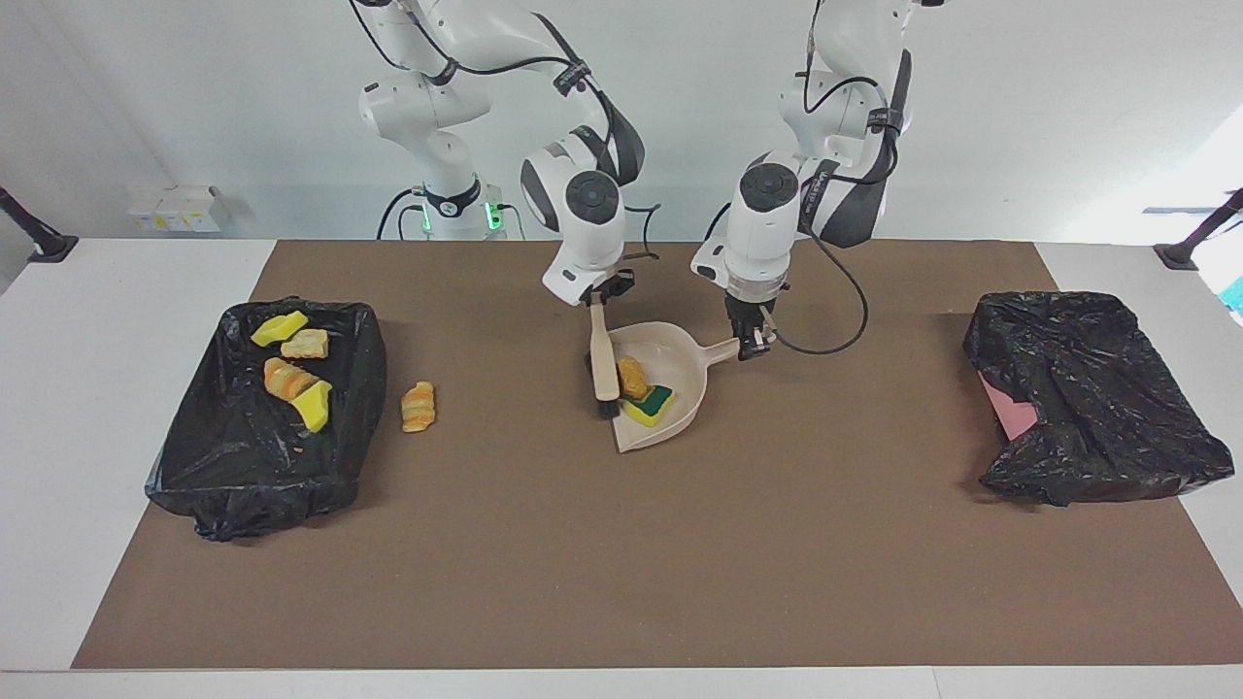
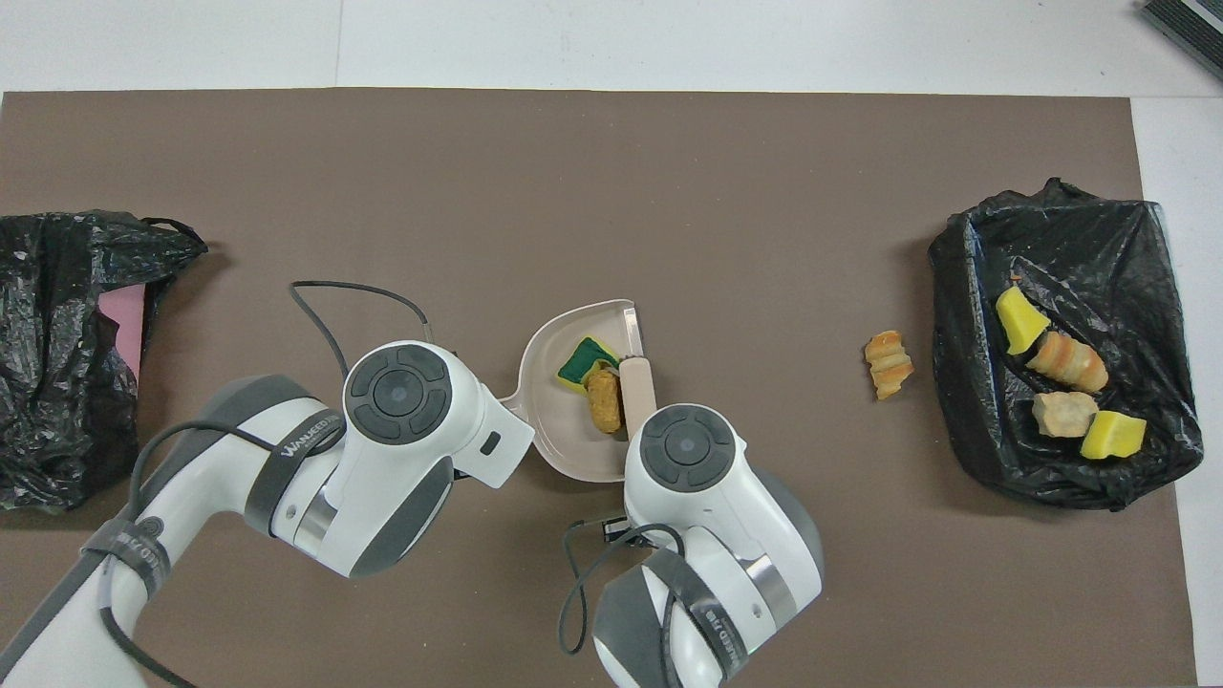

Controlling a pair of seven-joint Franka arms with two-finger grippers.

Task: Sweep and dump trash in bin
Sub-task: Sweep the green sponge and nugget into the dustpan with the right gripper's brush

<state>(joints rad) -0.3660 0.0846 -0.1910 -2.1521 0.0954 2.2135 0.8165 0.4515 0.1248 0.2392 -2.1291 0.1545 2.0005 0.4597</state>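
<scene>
The beige dustpan lies mid-table on the brown mat, holding a tan bread-like lump and a green-backed yellow sponge. My left gripper is shut on the dustpan's handle. My right gripper is shut on the beige brush, whose bristles rest at the pan's mouth beside the lump. One bread-like lump lies loose on the mat beside the black-lined bin, which holds several scraps. In the overhead view the pan, the brush and the loose lump show; the arms' hands hide both grippers.
The bin with scraps stands at the right arm's end of the table. A second black-bagged container with a pink patch stands at the left arm's end. A black cable loops from the left arm over the mat.
</scene>
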